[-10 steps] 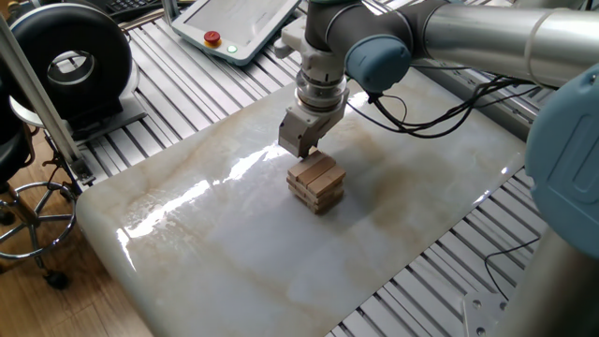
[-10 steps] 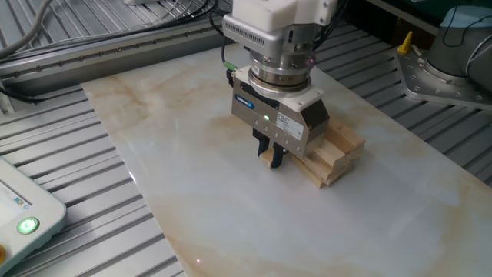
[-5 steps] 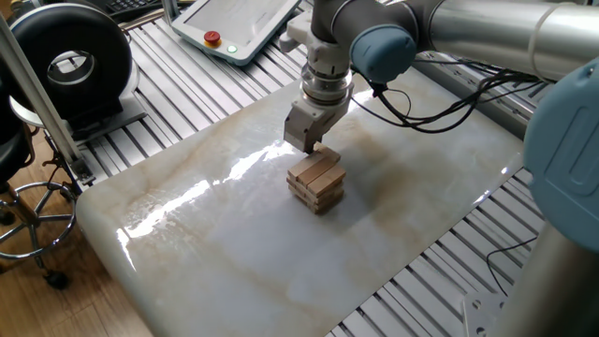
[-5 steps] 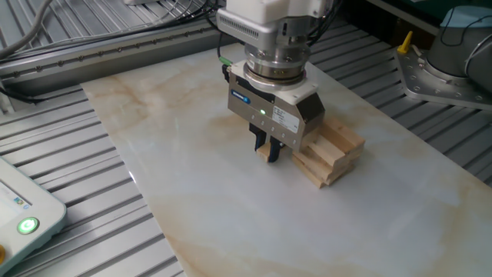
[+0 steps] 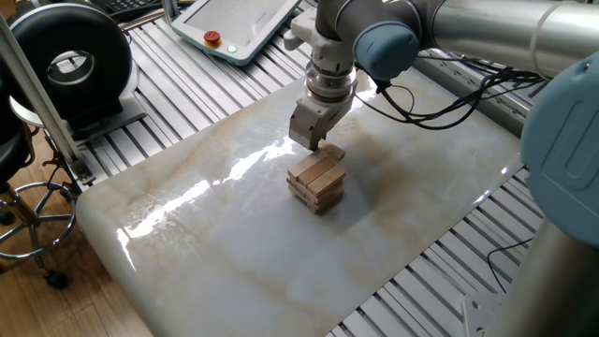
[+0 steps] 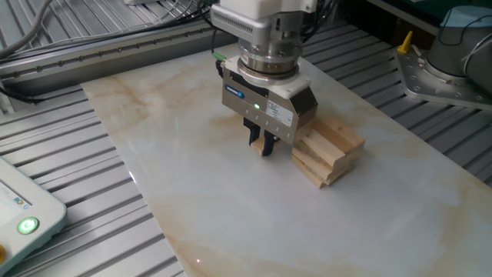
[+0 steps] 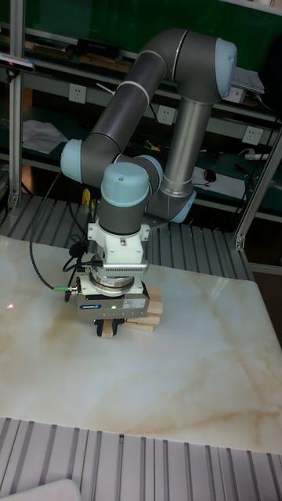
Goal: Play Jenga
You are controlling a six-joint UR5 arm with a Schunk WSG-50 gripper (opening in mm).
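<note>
Pulling away from the stack point(image 6: 327, 151), one claw point(image 6: 260, 145) is pinching one block point(image 6: 254, 142); three layers are sitting mid-worktop point(image 6: 192, 200).

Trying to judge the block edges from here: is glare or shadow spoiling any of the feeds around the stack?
One fixed view: a bright glare streak runs across the table left of the Jenga stack, not over it; block edges read clearly. The other fixed view: even light, and the hand hides the stack's far corner. Tall fixed view: even light, hand blocks most of the stack.
</note>
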